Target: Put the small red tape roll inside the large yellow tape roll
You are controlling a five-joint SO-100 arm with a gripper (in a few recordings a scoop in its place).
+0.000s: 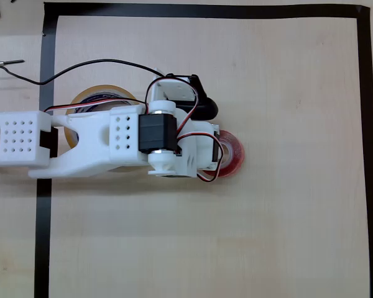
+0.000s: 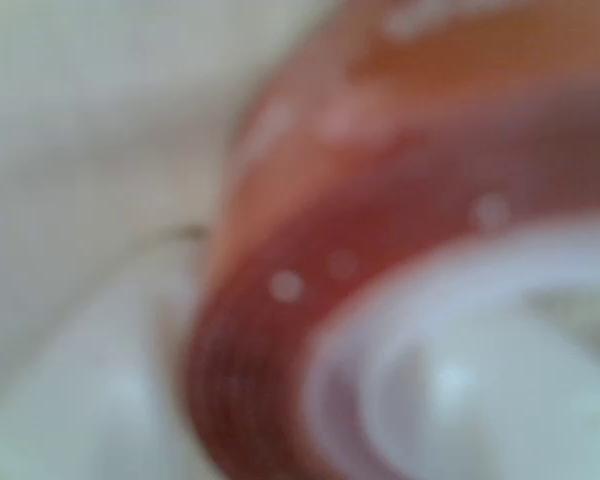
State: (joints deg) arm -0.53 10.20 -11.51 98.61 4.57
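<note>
The fingers sit right over the small red tape roll (image 1: 232,153), but the white wrist housing hides them in the overhead view. The wrist view shows them only blurred, though the gripper (image 1: 219,154) is closed and gripping the roll. In the wrist view the small red tape roll (image 2: 310,300) is seen from very close, its glossy red band curving around a pale white core at the lower right.

As a guess at handling: the roll looks light and rigid, a hard ring that will not give under a pinch. Its glossy outer face is probably slick, so a hold across the wall, one finger inside the core and one outside, seems safer than squeezing the outer curve.

In the overhead view the red roll lies on the light wooden table (image 1: 280,223), right of centre. Farther left, mostly under the white arm (image 1: 87,143), the large yellow tape roll (image 1: 96,93) shows an amber arc, well apart from the red one. A black tape border (image 1: 365,155) frames the workspace.

No brand, label or writing can be read in either view.
</note>
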